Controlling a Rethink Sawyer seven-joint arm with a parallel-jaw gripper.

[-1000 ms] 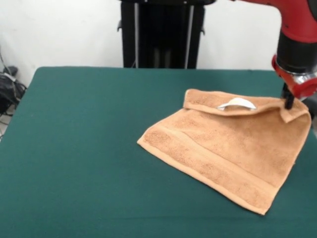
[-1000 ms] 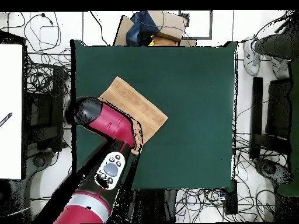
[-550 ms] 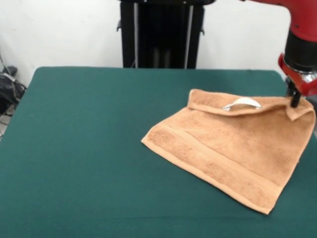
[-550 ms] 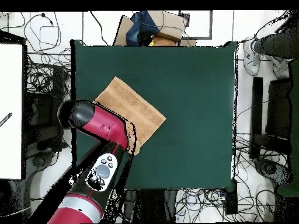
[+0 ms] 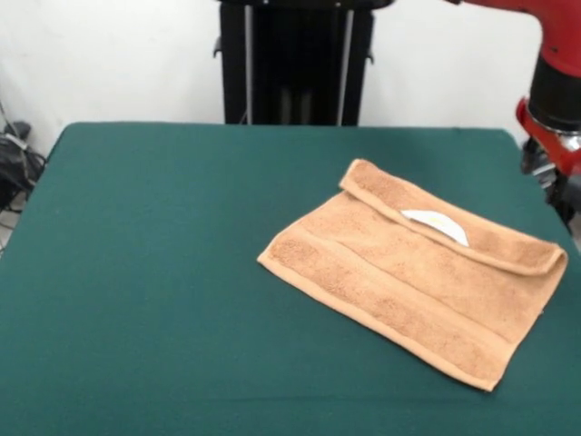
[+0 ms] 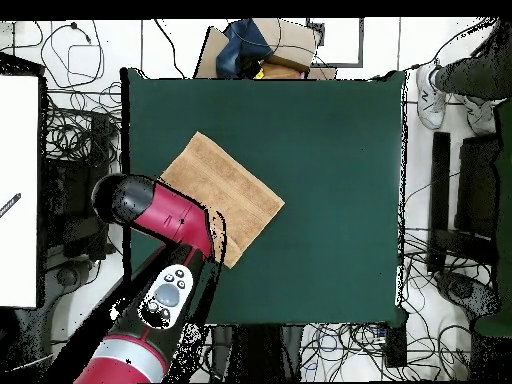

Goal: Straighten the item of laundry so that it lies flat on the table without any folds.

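The towel (image 5: pixel 413 272) has one edge folded over. Grab that flap and pull it back flat on the desk (image 5: pixel 163 272). The claw (image 5: pixel 549 177) stands open and empty.

White wall (image 5: pixel 118 54); cables (image 6: pixel 70 150) strewn over pale floor (image 6: pixel 420 170).

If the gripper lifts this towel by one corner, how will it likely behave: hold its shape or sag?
Probably sag: the towel is soft terry, and its far edge lies folded over onto itself beside the white label. It looks light, so it should lift easily. Pushed, it would likely bunch rather than slide on the felt-like table.
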